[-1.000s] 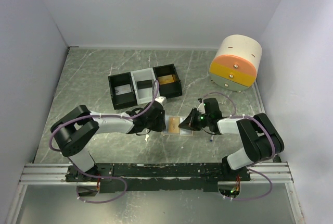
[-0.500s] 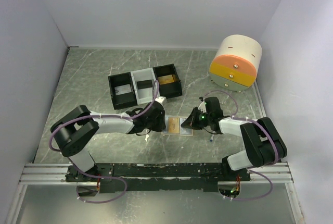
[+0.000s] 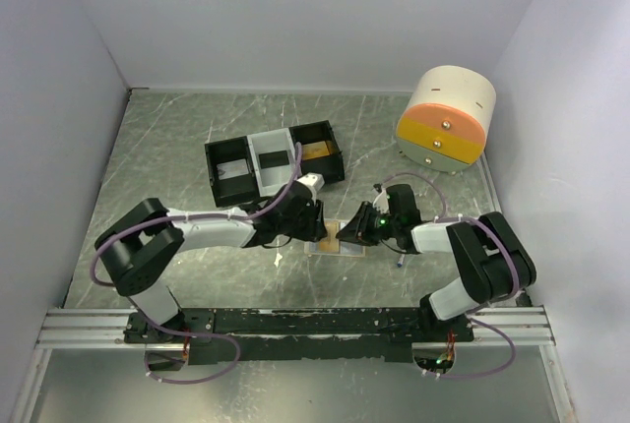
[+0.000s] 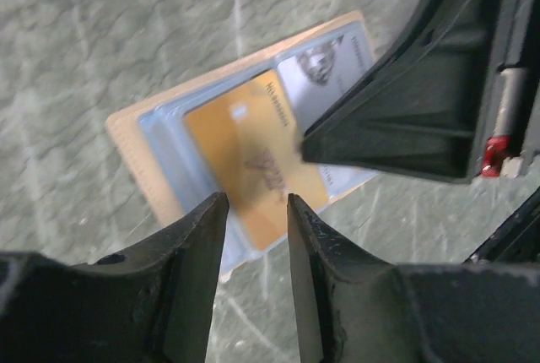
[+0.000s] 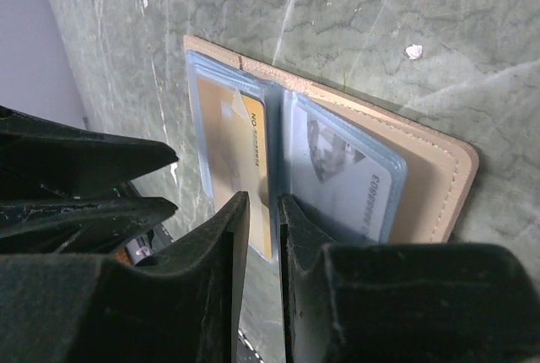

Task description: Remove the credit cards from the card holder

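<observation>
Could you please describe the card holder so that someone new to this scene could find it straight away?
On the green marbled table, look between the left claw and the right claw. The card holder lies open there: tan outside, pale blue sleeves inside holding a gold card and a silvery card, unlike the black-and-white tray farther back.

There is one card holder (image 5: 426, 173), and two cards show in it: one gold card (image 4: 253, 160) and one grey card (image 5: 337, 169). One tray (image 3: 236, 190) has three compartments. One round drawer unit (image 3: 448, 118) has three coloured fronts. Two claws: left claw (image 4: 256, 204), right claw (image 5: 263, 207).
</observation>
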Available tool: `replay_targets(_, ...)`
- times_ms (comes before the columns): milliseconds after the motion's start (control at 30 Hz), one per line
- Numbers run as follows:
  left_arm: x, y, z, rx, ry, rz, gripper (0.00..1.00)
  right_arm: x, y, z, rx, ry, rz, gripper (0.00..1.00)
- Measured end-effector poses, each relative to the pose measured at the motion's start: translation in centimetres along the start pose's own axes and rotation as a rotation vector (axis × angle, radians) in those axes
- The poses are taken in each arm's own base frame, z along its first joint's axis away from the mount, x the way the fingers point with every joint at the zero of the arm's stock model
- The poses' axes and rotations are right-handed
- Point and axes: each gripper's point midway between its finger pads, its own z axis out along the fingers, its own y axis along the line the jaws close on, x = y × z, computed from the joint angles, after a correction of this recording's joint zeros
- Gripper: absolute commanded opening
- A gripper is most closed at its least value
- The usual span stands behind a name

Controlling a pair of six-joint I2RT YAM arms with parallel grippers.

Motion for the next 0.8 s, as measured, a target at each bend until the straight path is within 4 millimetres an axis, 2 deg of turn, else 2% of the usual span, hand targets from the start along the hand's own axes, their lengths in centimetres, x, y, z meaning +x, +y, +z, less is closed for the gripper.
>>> replay_targets(100,-0.6,-1.1,1.2,0.042,-0.001,-0.001,0.39,0.0,0.1,0.2,-0.012,0.005,0.011,0.21)
replay_targets(233,0.6,-0.7,2.4,0.035,0.032,-0.01,0.35,0.0,0.1,0.3,-0.014,0.004,0.023,0.2)
replay_targets(500,0.6,-0.4,2.2,0.025,0.028,-0.013,0.33,-0.1,0.1,0.8,-0.037,0.012,0.057,0.18)
replay_targets(800,1.2,0.5,1.5,-0.011,0.036,-0.012,0.34,-0.2,-0.2,0.9,-0.014,0.001,0.077,0.01)
